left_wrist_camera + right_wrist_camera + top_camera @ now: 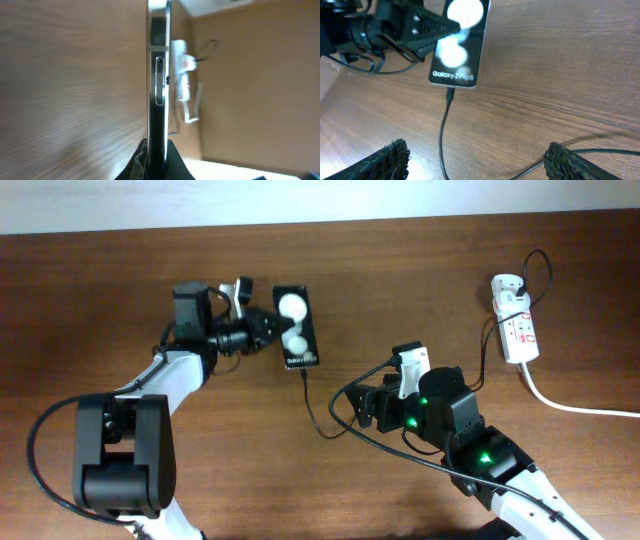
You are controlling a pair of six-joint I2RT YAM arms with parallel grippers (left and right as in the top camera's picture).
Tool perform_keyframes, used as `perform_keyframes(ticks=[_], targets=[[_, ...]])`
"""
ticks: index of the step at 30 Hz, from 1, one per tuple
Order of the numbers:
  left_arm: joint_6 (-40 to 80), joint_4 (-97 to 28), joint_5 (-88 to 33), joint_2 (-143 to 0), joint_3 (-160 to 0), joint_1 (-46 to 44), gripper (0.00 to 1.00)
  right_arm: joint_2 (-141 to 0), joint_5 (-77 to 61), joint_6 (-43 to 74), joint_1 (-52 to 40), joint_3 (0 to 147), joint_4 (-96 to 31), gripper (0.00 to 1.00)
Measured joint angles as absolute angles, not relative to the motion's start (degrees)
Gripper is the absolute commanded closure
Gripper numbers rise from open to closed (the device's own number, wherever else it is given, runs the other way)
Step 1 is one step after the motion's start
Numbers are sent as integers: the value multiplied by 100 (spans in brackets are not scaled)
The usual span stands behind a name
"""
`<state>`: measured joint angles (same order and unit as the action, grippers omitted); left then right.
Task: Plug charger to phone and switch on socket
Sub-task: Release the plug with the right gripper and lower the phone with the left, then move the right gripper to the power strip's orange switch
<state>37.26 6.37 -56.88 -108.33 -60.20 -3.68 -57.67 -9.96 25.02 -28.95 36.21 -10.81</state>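
Observation:
The phone is held up above the table, a black rectangle with two white patches, text end toward the table's front. My left gripper is shut on its left edge; the left wrist view shows the phone's thin side between the fingers. The charger's black cable runs from the phone's near end, where its plug tip sits in the port of the phone. The cable leads to a white adapter on the socket. My right gripper is open and empty, its fingers straddling the cable.
The socket's thick white cord runs off to the right edge. The black cable loops over the wood between my right arm and the socket. The socket also shows blurred in the left wrist view. The table's far edge meets a white wall.

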Motion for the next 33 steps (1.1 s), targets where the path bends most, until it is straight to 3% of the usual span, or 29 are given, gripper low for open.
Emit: perform_keyframes(ticks=[8, 11, 12, 14, 21, 23, 30, 32, 33], targets=[[3044, -513, -3518, -10836, -6012, -633, 100, -5765, -989, 2499, -2895, 3621, -1184, 10], [3020, -840, -3092, -10836, -6012, -631, 93, -5763, -991, 2497, -2895, 3621, -1199, 9], [3024, -882, -3026, -10833, -6014, -631, 88, -5763, -991, 2497, -2895, 3621, -1199, 10], [3013, -978, -2891, -10833, -6025, -631, 57, -5763, -991, 2504, -2895, 3621, -1197, 9], [2936, -1393, -2331, -10833, -6023, -631, 18, -5763, -993, 2504, -2895, 3621, -1199, 9], [2930, -1400, -2329, -10809, -6038, -631, 1, -5763, -996, 2508, -2895, 3621, -1201, 9], [2910, -2102, -2047, -10704, -6211, -631, 1, -5756, -1033, 2655, -2639, 3627, -1337, 7], [2886, -2495, -1903, -10702, -6337, -631, 1, -5758, -1050, 2698, -2060, 3822, -1920, 16], [2836, -2655, -1848, -10702, -6386, -631, 1, -5758, -1050, 2679, -1658, 4042, -2248, 31]])
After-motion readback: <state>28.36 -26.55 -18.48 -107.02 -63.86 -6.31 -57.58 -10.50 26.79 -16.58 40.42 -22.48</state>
